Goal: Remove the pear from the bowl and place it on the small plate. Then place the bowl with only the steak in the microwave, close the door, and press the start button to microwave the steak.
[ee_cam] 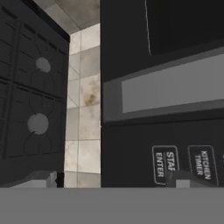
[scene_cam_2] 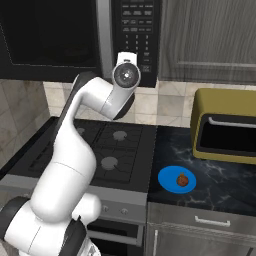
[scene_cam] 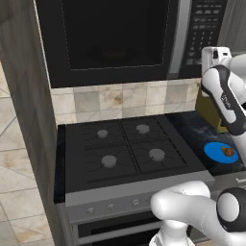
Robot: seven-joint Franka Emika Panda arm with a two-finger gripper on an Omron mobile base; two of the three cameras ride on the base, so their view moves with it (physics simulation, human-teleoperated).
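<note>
so far the pear sits on the small plate near the counter's front edge, the microwave door is closed, and the wide-open gripper faces the keypad's start button, press still pending.

Your arm is glossy white, built of rounded, tubular links. Dark bands ring its joints, and a round grey cap closes the wrist.

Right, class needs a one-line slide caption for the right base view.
Arm raised to the closed microwave's keypad, pear resting on the small plate beside the stove.
</note>
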